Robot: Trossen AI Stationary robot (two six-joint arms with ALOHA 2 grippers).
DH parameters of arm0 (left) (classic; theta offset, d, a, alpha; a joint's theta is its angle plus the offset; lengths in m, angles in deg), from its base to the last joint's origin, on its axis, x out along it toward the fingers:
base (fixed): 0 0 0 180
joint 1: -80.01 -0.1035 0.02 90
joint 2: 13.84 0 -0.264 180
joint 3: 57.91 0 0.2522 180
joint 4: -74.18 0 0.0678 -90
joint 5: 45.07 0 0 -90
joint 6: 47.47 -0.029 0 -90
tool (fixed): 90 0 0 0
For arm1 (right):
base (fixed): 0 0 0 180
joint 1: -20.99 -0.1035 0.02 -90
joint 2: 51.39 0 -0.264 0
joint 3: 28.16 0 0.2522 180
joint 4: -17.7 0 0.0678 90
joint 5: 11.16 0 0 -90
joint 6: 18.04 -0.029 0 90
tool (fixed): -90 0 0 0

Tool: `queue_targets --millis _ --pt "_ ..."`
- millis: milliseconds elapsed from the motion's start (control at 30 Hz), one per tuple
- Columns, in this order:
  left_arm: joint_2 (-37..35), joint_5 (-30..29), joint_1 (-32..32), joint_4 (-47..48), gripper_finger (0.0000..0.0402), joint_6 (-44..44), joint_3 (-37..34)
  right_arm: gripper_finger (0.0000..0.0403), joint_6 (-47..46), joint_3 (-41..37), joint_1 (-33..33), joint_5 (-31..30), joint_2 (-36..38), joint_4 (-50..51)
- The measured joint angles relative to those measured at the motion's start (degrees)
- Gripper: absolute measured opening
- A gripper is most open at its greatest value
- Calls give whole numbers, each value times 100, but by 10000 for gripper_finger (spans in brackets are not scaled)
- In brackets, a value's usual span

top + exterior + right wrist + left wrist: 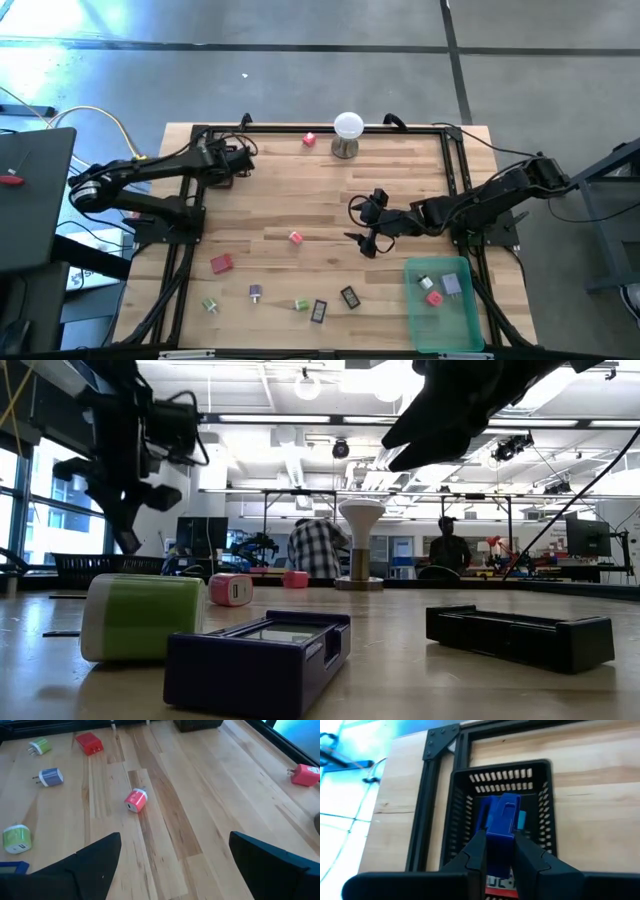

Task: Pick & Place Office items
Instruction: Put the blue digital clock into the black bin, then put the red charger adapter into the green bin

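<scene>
The left hand [495, 851] hangs over a black slotted basket [460, 815] at the far left corner of the tabletop [320, 190], clenched on a blue clip-like piece [500, 827] that stands upright between its fingers, directly above the basket's inside. The right hand [368, 222] is released, its fingers spread wide, hovering near the middle of the tabletop just beside a small red-and-white piece [296, 237]. Other office items lie scattered along the near edge: a red block [221, 264], a purple piece [256, 292], two green ones [210, 305] [301, 304] and two blocky ones [319, 311] [350, 297], one dark blue and one black. A green tray [470, 320] at the near right holds a few more. A pink piece [309, 140] sits beside the white ball on its stand [347, 133]
</scene>
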Motion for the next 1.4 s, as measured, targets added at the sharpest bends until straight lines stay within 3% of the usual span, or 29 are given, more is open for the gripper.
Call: queue_targets --millis 433,700,1033,1233,1400 --pt "653 114 -185 -604 50 -478 0 361 15 0 -99 0 0 -3" --pt "653 166 -185 -636 108 -647 0 361 24 0 -99 0 0 -4" --pt "594 211 -144 -303 116 -649 71 361 28 0 -97 0 0 -4" --pt "287 785 403 159 117 -1231 318 361 50 0 -94 0 0 5" --pt "-102 2050 1171 200 118 -1904 428 361 157 0 -93 -2 0 9"
